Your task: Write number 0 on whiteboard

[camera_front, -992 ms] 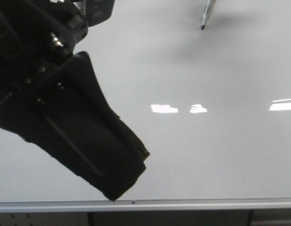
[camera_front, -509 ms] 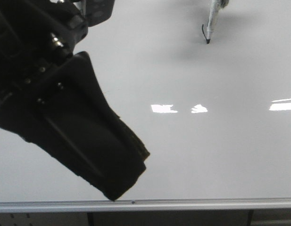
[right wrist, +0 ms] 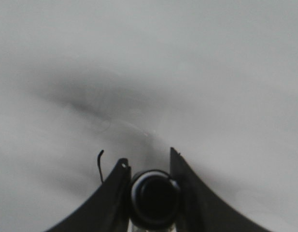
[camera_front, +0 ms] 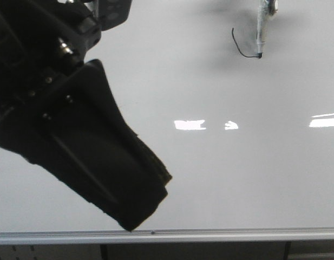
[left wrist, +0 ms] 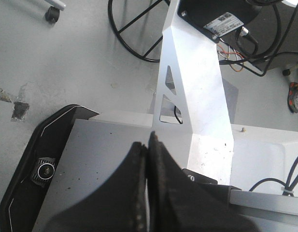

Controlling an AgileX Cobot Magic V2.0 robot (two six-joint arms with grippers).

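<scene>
Near the far edge of the whiteboard (camera_front: pixel 221 179), right of centre, the 0 (camera_front: pixel 240 46) is only a thin black hooked stroke, open, curving down and across to the marker (camera_front: pixel 261 32) tip, which touches the board. The front view shows the silver frame along the near edge and the left gripper (camera_front: pixel 135 216) looming dark over the board's left side. The left wrist view shows that gripper (left wrist: pixel 146 145) with jaws pressed together, holding nothing, above the robot's base and the floor. The right wrist view alone shows the right gripper (right wrist: pixel 149 166) clamped on the marker's (right wrist: pixel 154 195) barrel, the stroke (right wrist: pixel 100 164) just beside one finger.
</scene>
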